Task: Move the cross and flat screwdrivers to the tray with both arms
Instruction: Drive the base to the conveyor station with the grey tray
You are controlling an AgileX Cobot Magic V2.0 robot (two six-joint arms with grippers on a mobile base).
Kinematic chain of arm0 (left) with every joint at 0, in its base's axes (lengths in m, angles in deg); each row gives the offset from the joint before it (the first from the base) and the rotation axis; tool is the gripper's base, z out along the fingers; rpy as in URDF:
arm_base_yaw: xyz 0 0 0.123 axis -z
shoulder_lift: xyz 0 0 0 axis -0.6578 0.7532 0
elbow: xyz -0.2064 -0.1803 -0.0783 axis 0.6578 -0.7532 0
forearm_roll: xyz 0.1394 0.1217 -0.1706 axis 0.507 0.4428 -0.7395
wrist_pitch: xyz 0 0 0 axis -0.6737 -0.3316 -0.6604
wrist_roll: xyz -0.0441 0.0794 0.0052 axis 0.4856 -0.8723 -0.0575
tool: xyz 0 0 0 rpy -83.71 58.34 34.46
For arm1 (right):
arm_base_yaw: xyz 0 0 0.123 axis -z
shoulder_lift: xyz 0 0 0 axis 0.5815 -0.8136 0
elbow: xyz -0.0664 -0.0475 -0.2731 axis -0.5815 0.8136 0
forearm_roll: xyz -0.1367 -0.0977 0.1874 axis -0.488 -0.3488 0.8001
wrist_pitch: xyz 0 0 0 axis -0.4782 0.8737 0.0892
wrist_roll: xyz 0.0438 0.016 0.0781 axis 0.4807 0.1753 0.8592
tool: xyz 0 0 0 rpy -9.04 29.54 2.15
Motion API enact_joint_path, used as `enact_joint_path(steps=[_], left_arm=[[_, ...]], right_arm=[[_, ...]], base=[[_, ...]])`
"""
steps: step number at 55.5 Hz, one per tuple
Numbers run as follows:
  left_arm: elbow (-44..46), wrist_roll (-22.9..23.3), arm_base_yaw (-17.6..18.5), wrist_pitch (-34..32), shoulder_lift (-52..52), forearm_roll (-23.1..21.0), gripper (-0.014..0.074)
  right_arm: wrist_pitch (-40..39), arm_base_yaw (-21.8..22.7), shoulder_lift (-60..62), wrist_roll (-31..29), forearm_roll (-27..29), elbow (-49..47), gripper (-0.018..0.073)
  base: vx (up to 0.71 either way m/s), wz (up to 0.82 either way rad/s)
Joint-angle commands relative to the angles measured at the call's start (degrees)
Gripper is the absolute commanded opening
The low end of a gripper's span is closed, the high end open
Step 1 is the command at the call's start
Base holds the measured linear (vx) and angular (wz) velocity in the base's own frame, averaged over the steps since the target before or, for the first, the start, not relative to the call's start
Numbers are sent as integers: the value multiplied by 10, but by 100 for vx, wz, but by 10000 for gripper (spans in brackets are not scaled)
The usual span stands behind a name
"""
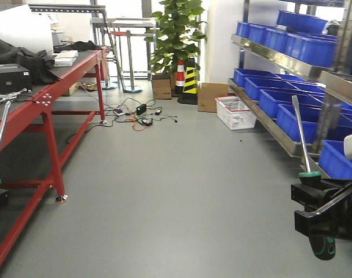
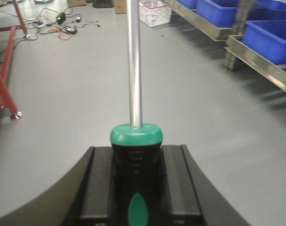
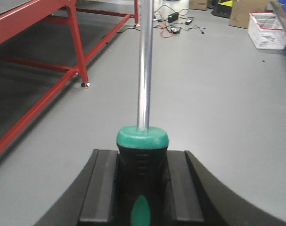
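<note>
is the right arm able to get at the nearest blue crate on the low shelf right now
No, not even for a touch: the blue crate is well beyond the right gripper, across a stretch of floor, and the jaws are shut on a screwdriver whose long shaft sticks out ahead.

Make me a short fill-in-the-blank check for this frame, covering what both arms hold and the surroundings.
1. The left tool is shut on a screwdriver, gripping it by its ____.
2. The right tool grips the other screwdriver, whose collar at the base of the shaft is coloured ____.
3. The crates on the shelves are coloured ____.
4. The table has legs painted ____.

Missing words: handle; green; blue; red.
</note>
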Motion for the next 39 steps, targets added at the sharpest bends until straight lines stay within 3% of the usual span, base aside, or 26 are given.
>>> enact_joint_path(steps=[1, 19, 39], left_arm=[[16, 3, 3, -46, -5, -13, 0], [16, 3, 3, -46, -5, -13, 0], [16, 3, 3, -46, -5, -13, 0]], right_arm=[[-52, 1, 9, -1, -4, -17, -8], [-52, 1, 9, -1, -4, -17, -8], [-52, 1, 9, -1, -4, -17, -8]], base=[[57, 18], [56, -2], [52, -54]])
